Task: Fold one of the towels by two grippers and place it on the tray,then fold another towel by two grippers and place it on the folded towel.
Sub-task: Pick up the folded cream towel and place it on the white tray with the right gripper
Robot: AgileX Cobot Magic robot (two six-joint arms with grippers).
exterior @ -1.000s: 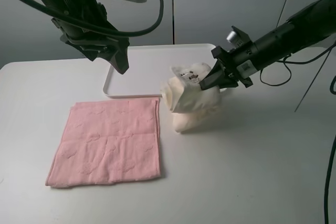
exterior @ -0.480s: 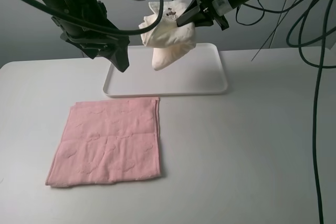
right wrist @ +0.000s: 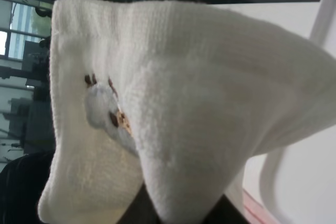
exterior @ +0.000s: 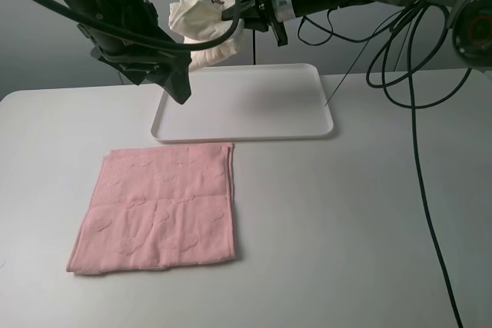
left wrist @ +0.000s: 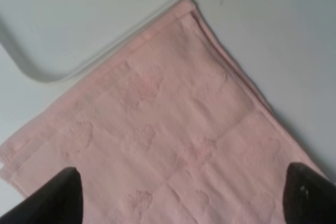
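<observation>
Cream towel (exterior: 201,32) bunched, patch showing, clenched in right gripper (exterior: 234,14) above tray's (exterior: 261,105) far-left corner; tray floor open. Pink towel (exterior: 157,209) flat, edge beside tray rim. Left gripper (exterior: 178,90) released, hovering.

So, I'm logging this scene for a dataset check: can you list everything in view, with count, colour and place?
cream towel: one, off-white, bunched, up in the air near the tray's far left corner.
pink towel: one, pink, flat on the table in front of the tray.
tray: one, white, far middle of the table, nothing lying on it.
table: one, white, under everything.
cables: several, black, hanging from the right arm.
left tool: one, black, open, hovering near the tray's near left corner.
right tool: one, black, shut on the cream towel.
</observation>
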